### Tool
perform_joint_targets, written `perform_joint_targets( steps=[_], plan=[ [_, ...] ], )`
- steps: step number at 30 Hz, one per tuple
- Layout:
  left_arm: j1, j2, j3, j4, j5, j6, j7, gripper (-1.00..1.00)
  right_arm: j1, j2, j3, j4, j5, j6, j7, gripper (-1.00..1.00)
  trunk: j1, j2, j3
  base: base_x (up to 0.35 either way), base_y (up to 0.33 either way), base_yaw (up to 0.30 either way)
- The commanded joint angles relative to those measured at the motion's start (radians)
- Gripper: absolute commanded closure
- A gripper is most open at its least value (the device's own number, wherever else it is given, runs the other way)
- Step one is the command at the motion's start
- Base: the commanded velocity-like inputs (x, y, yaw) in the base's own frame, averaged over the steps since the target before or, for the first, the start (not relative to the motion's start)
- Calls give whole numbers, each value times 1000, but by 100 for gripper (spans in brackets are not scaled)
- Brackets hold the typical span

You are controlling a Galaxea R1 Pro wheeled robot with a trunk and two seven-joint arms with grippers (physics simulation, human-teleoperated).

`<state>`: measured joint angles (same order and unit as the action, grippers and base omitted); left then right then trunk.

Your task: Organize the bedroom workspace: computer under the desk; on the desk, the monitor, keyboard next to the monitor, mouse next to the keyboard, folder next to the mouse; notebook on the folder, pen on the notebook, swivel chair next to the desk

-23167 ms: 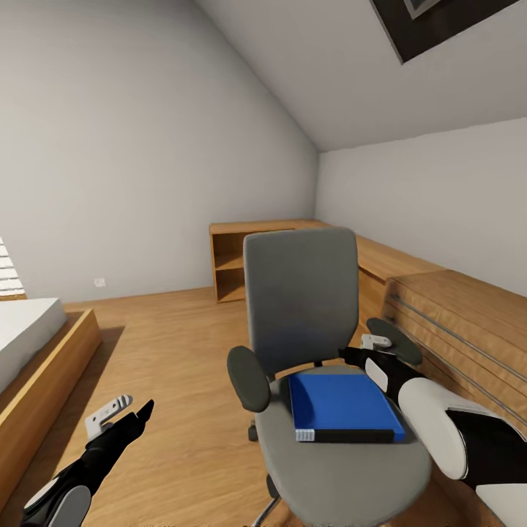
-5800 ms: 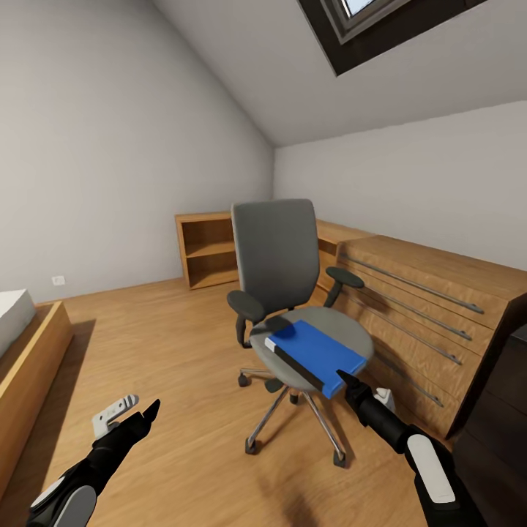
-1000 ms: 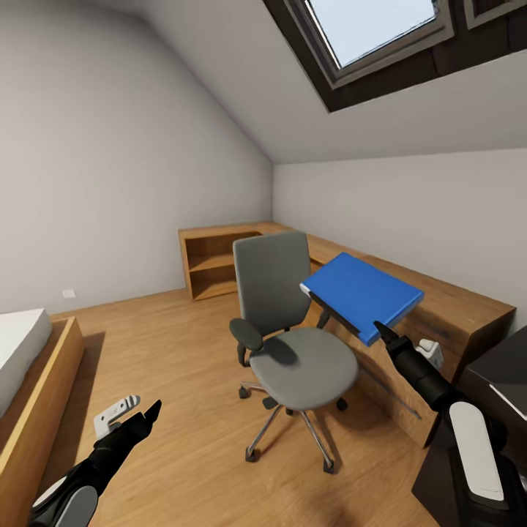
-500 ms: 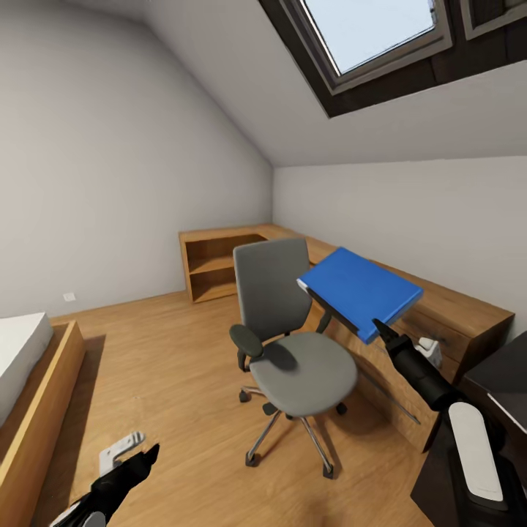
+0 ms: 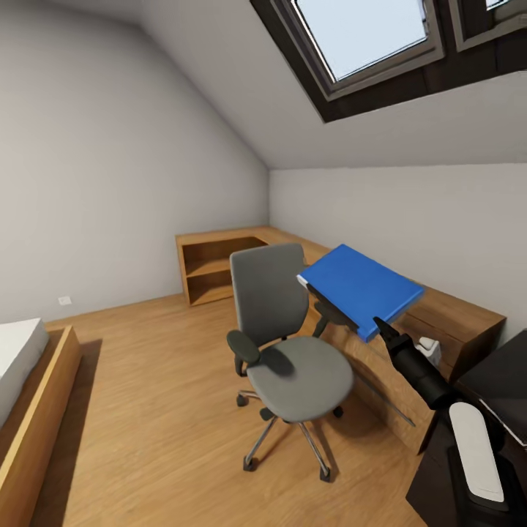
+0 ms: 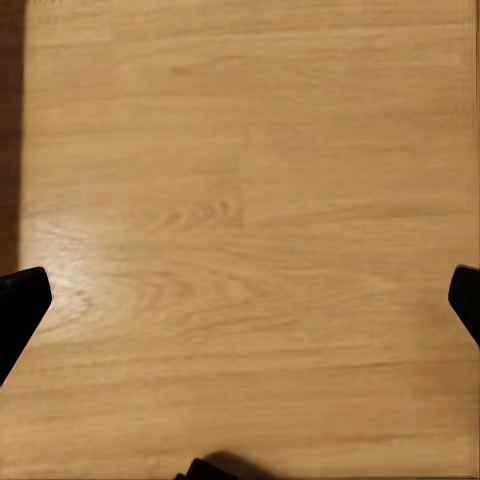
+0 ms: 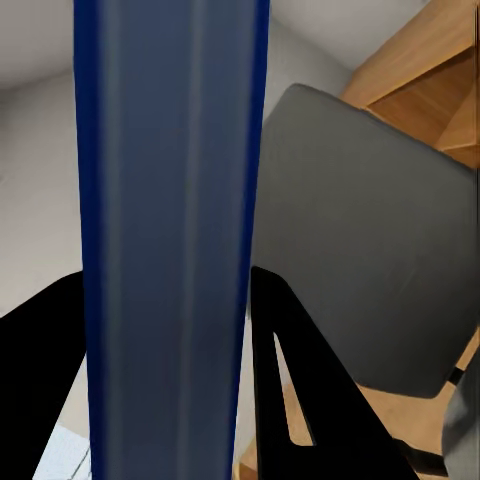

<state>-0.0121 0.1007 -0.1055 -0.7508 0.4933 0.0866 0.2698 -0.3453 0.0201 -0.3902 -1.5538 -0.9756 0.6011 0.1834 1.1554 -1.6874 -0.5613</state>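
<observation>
Head view: a bedroom with a wood floor [image 5: 146, 380] and a sloped roof with a window [image 5: 366, 36]. Swivel chair [image 5: 293, 366] in the middle of the room, grey seat bare, back upright, star base on the floor. Blue folder [image 5: 359, 287] up in the air, above and a little to the right of the seat, tilted, far end higher than the near end. Right gripper [image 5: 380, 324] clamped on the near corner of the folder, black arm reaching up from the lower right. Long low wood cabinet [image 5: 454, 322] along the right wall, just behind the folder. Open wood shelf [image 5: 212, 267] in the far corner behind the chair. Bit of a bed [image 5: 22, 359] with a wood frame at the left edge. Dark glossy desk [image 5: 505, 373] corner at the right edge, close to the right arm.

Right wrist view: folder [image 7: 170, 240] seen edge-on, a tall blue strip pinched between two black fingers [image 7: 300, 400], one pressed on each side. Grey chair back [image 7: 370, 260] behind it, wood shelf past that.

Left wrist view: left gripper [image 6: 240, 300] spread wide, a black fingertip at each side, nothing between them. Plain wood floor [image 6: 240, 200] underneath.
</observation>
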Motion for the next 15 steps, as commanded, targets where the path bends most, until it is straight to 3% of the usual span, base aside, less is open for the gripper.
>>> perform_joint_targets(
  steps=[1, 15],
  plan=[
    [0, 0, -7, 3, 6, -2, 9, -100, -1, 1, -3, 0, -1, 7, 3, 100, -4, 7, 2, 0, 0, -202],
    [0, -6, -11, 26, -2, -22, 8, -100, -1, 1, -16, 1, 0, 3, 2, 100, -58, 105, 46, 0, 0, -255]
  ],
)
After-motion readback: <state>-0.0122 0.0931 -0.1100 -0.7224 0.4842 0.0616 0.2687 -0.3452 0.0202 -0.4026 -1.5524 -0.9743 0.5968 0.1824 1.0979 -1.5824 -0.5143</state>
